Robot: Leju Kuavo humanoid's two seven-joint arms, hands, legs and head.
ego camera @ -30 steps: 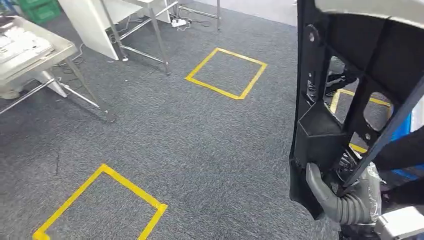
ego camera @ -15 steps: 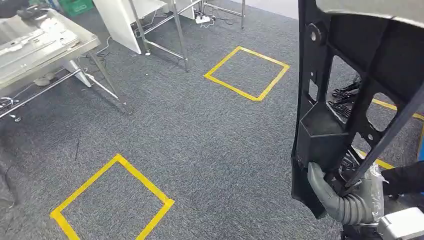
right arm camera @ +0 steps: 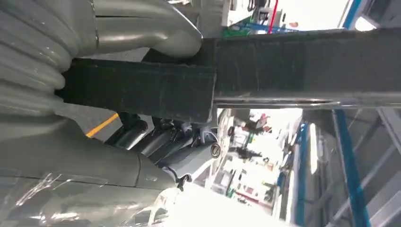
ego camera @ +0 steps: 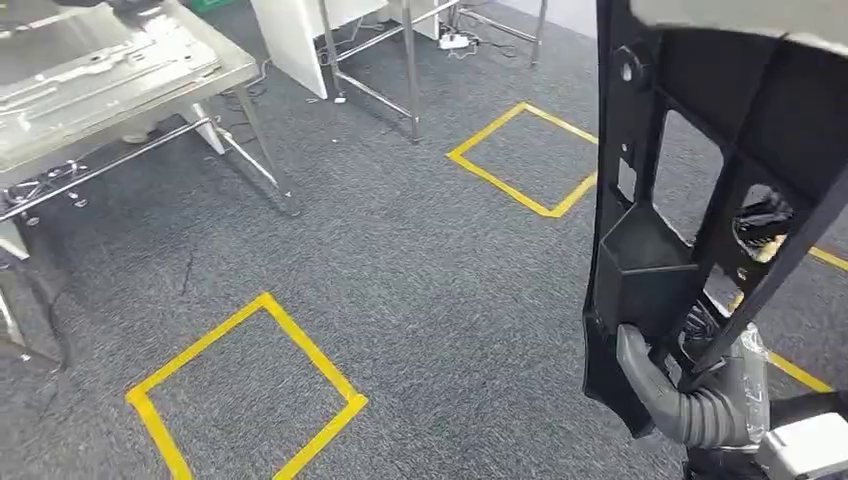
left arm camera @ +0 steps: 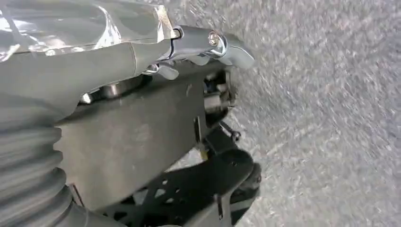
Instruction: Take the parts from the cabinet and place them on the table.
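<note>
1. On the right of the head view, the right hand (ego camera: pixel 690 395) grips the lower edge of a large black frame part (ego camera: pixel 660 200), which stands upright, clear of the grey carpet (ego camera: pixel 420 280); the thumb hooks round a bar and the fingers are hidden behind it.
2. From the right wrist view, the hand (right arm camera: pixel 118 52) is clamped across a thick dark bar of the same part (right arm camera: pixel 293 66), so the hold looks firm.
3. Beside the floor, the left hand (left arm camera: pixel 156 61) hangs with nothing visibly in it; whether its fingers are apart or curled cannot be told.
4. Up at the far left stands the metal table (ego camera: pixel 230 75), well apart from the part, with pale panels (ego camera: pixel 100 60) already lying on it.
5. The step in hand is judged to be the carry to that table. It is done well by keeping the part upright and steady while walking, since its height blocks much of the forward view.
6. The table legs and the white bench (ego camera: pixel 300 40) nearby need clearance for the part's lower corner.
7. A bare patch of tabletop should be chosen before lowering.
</note>
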